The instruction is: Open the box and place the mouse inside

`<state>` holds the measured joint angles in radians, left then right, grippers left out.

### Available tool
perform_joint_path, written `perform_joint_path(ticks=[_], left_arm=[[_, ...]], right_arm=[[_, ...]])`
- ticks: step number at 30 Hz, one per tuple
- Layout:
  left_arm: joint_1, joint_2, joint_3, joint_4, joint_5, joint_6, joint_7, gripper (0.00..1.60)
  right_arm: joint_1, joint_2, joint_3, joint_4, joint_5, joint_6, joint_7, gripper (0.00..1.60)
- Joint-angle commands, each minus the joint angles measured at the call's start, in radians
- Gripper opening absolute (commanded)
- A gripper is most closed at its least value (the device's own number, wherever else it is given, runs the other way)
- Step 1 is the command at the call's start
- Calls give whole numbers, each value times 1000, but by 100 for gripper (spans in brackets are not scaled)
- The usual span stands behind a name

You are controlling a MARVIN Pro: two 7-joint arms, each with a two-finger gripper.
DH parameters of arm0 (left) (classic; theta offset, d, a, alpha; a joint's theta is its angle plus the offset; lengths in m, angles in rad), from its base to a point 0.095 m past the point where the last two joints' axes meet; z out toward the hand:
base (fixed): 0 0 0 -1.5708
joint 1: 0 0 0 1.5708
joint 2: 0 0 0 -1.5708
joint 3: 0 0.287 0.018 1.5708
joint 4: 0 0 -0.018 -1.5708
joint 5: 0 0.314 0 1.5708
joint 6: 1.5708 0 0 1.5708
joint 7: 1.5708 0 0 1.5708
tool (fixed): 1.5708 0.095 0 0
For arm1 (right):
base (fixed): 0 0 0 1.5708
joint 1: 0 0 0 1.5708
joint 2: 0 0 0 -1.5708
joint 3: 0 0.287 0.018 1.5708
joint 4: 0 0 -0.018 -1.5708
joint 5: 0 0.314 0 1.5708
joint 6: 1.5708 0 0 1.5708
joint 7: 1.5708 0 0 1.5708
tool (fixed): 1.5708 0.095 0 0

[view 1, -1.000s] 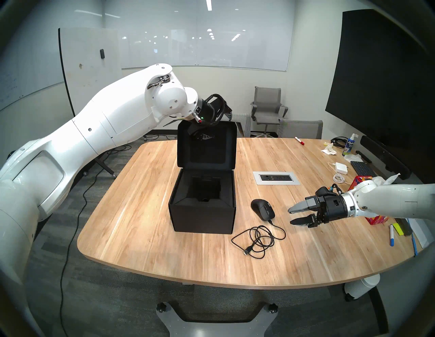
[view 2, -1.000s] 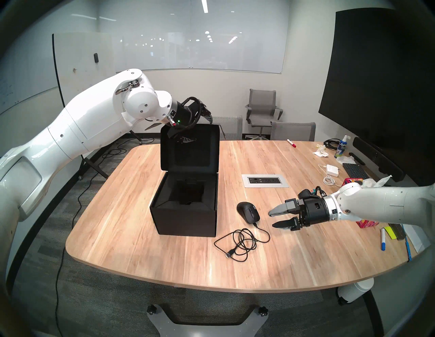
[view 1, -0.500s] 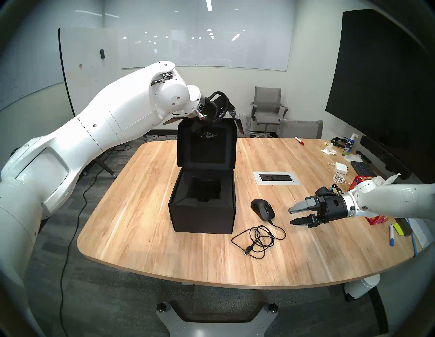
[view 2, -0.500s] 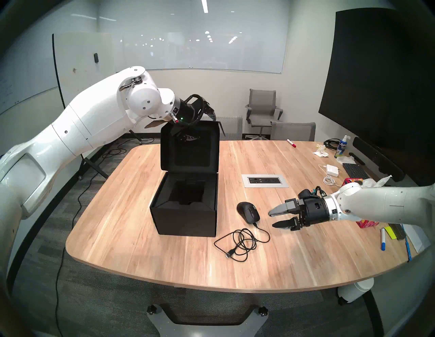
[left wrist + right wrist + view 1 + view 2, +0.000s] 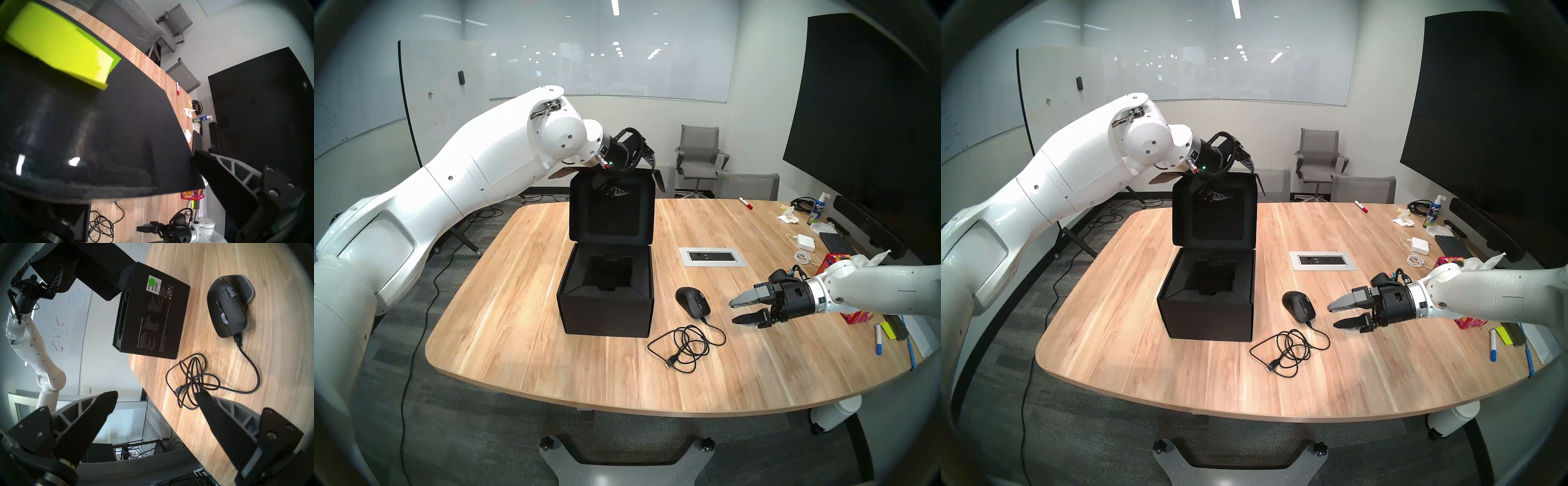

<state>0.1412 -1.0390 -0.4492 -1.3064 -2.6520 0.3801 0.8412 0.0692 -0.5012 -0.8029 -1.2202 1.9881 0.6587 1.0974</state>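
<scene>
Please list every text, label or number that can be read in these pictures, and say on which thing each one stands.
"Expo": on the spray bottle, partly readable.
"+20": red handwriting on the whiteboard; the other handwriting there is illegible.
"DEVELOPER KIT": white print on the box side; the remaining print is too small.
Barcode label with green dot: digits unreadable.
Mouse: no readable text.

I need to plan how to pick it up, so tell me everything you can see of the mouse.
The mouse is matte black and sculpted, with a grey scroll wheel, side buttons and a thumb rest. It lies flat on the wooden table, right of the open black box and clear of it. Its thin black cable trails toward the near edge in a loose tangle, ending in a USB plug. Nothing grips it; the open right tool hovers beside it.
</scene>
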Motion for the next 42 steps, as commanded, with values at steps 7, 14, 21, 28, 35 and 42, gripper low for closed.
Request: perform_joint_path(ticks=[7,14,21,28,35,42], left_arm=[[-33,-23,-24,23,-10,-11,-12,160],[-43,-44,-44,59,-32,-16,-30,160],[-50,-55,-63,79,-55,-18,-38,160],[-47,-42,-69,72,-76,-4,-30,160],[-23,63,-64,-57,-132,76,35,160],[32,149,-86,-171,-129,157,101,160]], right_arm=[[14,0,9,2,2,1,5,160],[13,0,9,2,2,1,5,160],[13,0,9,2,2,1,5,160],[13,0,10,2,2,1,5,160],[13,0,10,2,2,1,5,160],[13,0,10,2,2,1,4,160]])
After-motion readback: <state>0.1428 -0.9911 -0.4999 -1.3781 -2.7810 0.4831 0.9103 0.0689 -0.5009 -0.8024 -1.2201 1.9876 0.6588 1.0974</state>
